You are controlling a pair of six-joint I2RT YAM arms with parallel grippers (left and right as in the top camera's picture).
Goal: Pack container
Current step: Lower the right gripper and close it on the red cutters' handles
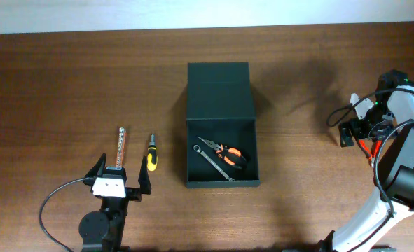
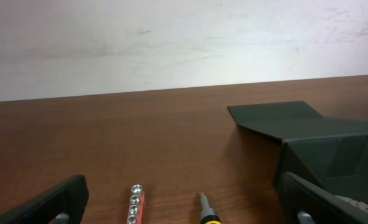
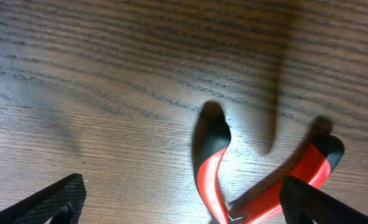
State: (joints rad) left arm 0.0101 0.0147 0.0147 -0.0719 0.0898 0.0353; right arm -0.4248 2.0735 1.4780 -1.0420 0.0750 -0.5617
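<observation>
Left gripper (image 1: 121, 179) stands with fingers apart, a bit bar (image 1: 121, 147) and screwdriver (image 1: 151, 157) just ahead of it, both cut off at the bottom of its wrist view. At centre the container (image 1: 221, 126) lies open, lid (image 1: 218, 89) flat behind, holding 2 tools: pliers (image 1: 228, 151) and a wrench (image 1: 212, 162). Right gripper (image 3: 182, 186), fingers apart, frames red handles (image 3: 212, 168) whose head is cut off.
</observation>
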